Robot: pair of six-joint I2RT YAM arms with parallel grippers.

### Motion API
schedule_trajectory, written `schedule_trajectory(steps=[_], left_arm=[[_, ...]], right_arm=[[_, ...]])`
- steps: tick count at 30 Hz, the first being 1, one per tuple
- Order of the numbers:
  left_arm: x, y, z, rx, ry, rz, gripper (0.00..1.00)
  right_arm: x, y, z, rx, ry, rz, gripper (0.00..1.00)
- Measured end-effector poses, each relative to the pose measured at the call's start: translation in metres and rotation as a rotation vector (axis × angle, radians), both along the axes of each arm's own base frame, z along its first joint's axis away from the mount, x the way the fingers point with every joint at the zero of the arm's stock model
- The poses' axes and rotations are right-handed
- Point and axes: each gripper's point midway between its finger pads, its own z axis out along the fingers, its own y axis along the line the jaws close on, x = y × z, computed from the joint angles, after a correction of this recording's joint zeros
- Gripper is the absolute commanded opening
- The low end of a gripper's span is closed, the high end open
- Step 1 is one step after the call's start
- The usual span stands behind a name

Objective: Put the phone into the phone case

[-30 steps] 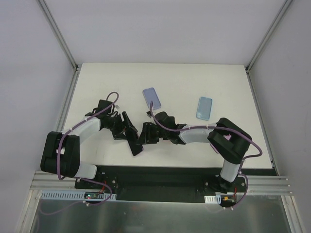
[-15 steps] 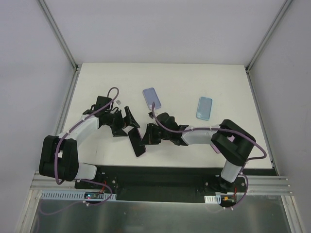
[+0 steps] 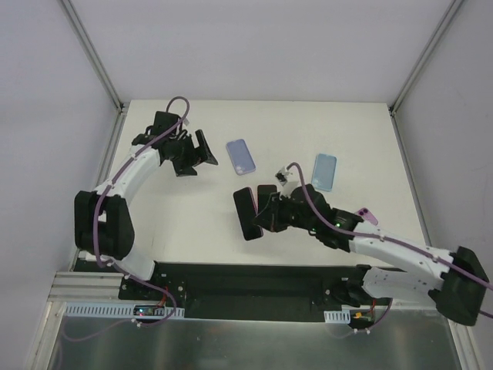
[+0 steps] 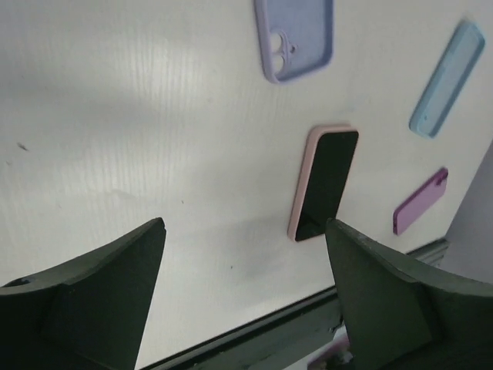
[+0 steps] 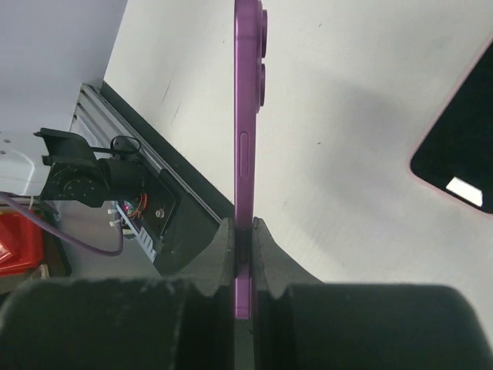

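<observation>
A purple phone (image 5: pixel 245 146) stands edge-on between the fingers of my right gripper (image 5: pixel 243 231), which is shut on its lower end, above the table. Just right of it lies a dark slab with a pink rim (image 5: pixel 458 150), also in the left wrist view (image 4: pixel 323 181). From above, my right gripper (image 3: pixel 271 210) reaches left at mid-table; two dark slabs show at its tip, and I cannot tell which one is held. A lavender phone case (image 3: pixel 240 156) (image 4: pixel 295 35) and a light-blue phone case (image 3: pixel 324 171) (image 4: pixel 447 77) lie farther back. My left gripper (image 3: pixel 202 150) (image 4: pixel 245 227) hangs open and empty on the left.
A small purple piece (image 4: pixel 420 199) lies right of the pink-rimmed slab, near the right arm's forearm (image 3: pixel 366 214). The table's near edge and black base rail (image 3: pixel 254 274) run on the near side of my right gripper. White walls with metal posts (image 3: pixel 92 54) enclose the table.
My left gripper opened, let go of the dark slab and rose toward the back of the table. My right gripper shut on the phone and carried it right, the arm stretching out along the near edge.
</observation>
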Motion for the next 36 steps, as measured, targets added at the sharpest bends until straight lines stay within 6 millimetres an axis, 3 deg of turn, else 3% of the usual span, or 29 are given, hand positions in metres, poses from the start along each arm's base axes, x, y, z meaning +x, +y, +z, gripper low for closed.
schedule_trajectory(steps=[4, 8, 14, 20, 25, 27, 36], left_arm=[[0.037, 0.000, -0.019, 0.059, 0.048, 0.047, 0.77], [0.071, -0.018, -0.034, 0.095, 0.054, 0.035, 0.73], [0.119, -0.071, -0.043, 0.042, -0.001, -0.074, 0.60], [0.158, -0.106, -0.063, -0.009, -0.049, -0.179, 0.33], [0.184, -0.115, -0.076, -0.018, -0.083, -0.199, 0.23], [0.189, -0.116, -0.082, -0.019, -0.082, -0.199, 0.24], [0.196, -0.089, -0.100, 0.053, -0.046, -0.128, 0.26]], right_arm=[[-0.008, -0.035, 0.030, 0.010, -0.097, -0.058, 0.02], [-0.013, -0.067, 0.043, -0.005, -0.148, -0.119, 0.02], [-0.016, -0.100, 0.043, -0.044, -0.179, -0.187, 0.02], [-0.018, -0.116, 0.034, -0.098, -0.177, -0.217, 0.02], [-0.020, -0.127, 0.030, -0.128, -0.180, -0.233, 0.02], [-0.020, -0.131, 0.031, -0.127, -0.186, -0.243, 0.02], [-0.020, -0.144, 0.037, -0.142, -0.209, -0.273, 0.02]])
